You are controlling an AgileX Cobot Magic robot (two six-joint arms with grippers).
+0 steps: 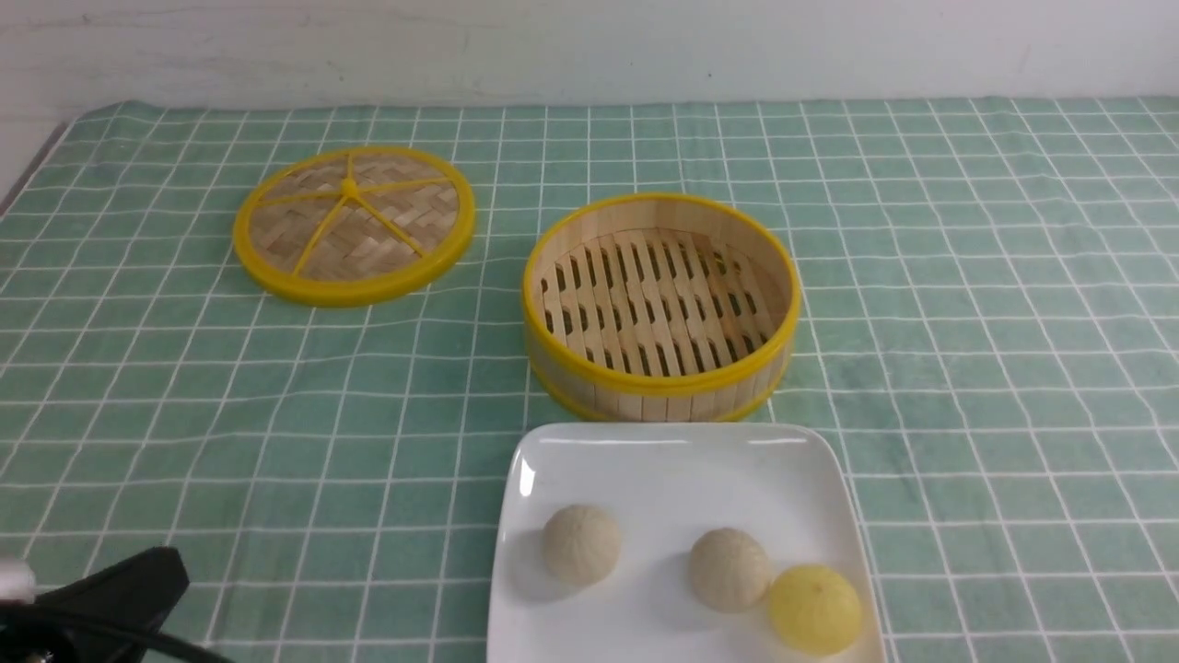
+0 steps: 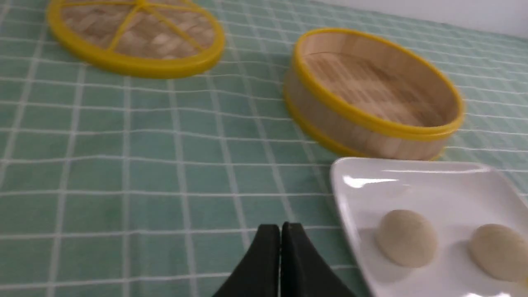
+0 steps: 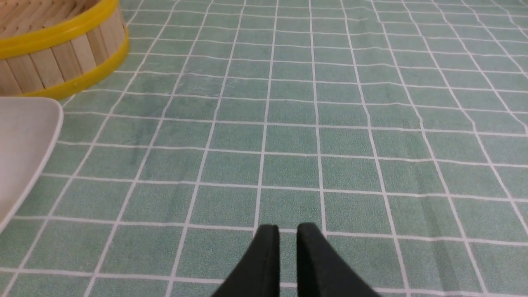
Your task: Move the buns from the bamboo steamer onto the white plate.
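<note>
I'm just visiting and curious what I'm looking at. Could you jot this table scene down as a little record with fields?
buns: two pale ones, both on the white plate
yellow bun: on the plate, touching one pale bun
bamboo steamer: empty, behind the plate
lid: flat on the cloth, apart from the steamer
left gripper: shut, empty
right gripper: slightly parted, empty

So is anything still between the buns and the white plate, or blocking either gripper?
Nothing visible. Both buns already lie on the white plate, beside a yellow bun. The bamboo steamer is empty. The left gripper and right gripper hold nothing.
</note>
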